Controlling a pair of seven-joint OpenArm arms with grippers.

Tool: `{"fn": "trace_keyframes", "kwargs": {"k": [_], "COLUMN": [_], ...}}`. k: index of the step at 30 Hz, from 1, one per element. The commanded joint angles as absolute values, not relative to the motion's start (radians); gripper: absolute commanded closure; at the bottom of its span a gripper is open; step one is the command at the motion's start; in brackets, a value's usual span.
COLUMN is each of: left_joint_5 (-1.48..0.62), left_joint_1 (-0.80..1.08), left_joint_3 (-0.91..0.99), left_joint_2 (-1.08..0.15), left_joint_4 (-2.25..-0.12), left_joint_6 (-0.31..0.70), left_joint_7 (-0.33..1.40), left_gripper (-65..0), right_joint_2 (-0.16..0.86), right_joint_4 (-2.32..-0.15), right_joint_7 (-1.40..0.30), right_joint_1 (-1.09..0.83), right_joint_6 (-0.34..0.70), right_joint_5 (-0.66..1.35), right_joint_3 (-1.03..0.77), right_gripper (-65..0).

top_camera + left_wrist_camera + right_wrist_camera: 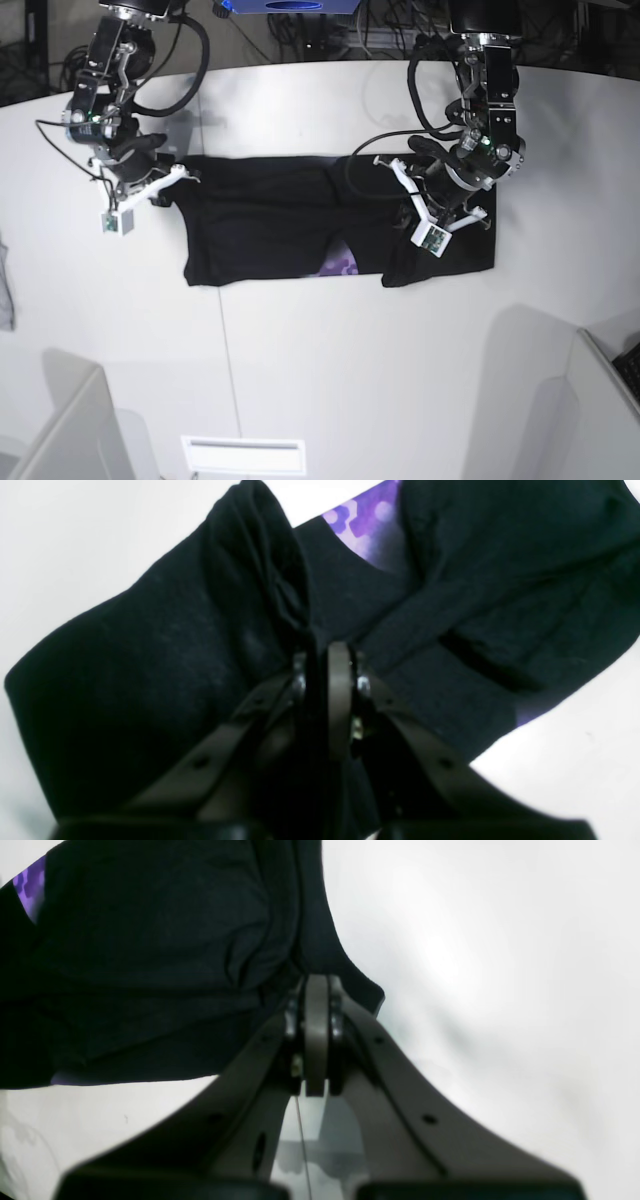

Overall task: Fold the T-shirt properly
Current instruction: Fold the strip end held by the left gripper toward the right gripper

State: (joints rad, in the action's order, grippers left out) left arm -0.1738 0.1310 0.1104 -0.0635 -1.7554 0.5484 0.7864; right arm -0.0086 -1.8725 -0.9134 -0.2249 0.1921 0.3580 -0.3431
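In the left wrist view, the left gripper [325,665] has its jaws pressed together on a raised, bunched ridge of the T-shirt [150,680], which fills most of the frame as dark black cloth. A patch of purple print [365,525] shows between two overlapping black layers near the top, and a thin purple sliver peeks out at the lower right edge of the fabric, where the white table [575,760] begins. In the right wrist view, the right gripper [316,1005] is closed with its jaws meeting on the edge of the T-shirt [150,965], at a corner of the cloth that lies just beside bare table [475,965]; the garment spreads away to the left of that view, with a small bit of purple visible at the far left. In the base view, the T-shirt [270,225] lies as a wide black band across the middle of the table [330,380], partly folded over itself, with a purple patch showing at its lower middle edge. The right gripper [165,180] sits at the cloth's left end and the left gripper [440,195] rests over its right portion.
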Motion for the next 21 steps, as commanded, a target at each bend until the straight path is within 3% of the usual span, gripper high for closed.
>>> {"fn": "trace_keyframes", "kwargs": {"k": [1,12,16,21], "left_joint_5": [-0.188,-0.188,-0.193,-0.197], "left_joint_1": [0.120,0.117,0.117,0.117], "left_joint_3": [0.110,0.110,0.110,0.102], "left_joint_2": [-0.065,-0.065,-0.065,-0.061], "left_joint_4": [-1.770,-1.770,-1.770,-1.770], "left_joint_6": [0.547,0.547,0.547,0.547], "left_joint_7": [0.768,0.768,0.768,0.768], "left_gripper": [0.0,-0.5,-15.3,-27.3], "right_joint_2": [-0.004,-0.004,-0.004,-0.004], "right_joint_4": [-1.888,-1.888,-1.888,-1.888], "right_joint_7": [-0.895,-0.895,-0.895,-0.895], "right_joint_1": [-0.213,-0.211,-0.211,-0.211], "right_joint_6": [0.197,0.197,0.197,0.197], "right_joint_5": [0.364,0.364,0.364,0.364], "right_joint_3": [-0.346,-0.346,-0.346,-0.346], "right_gripper": [0.0,0.0,0.0,0.0]}}
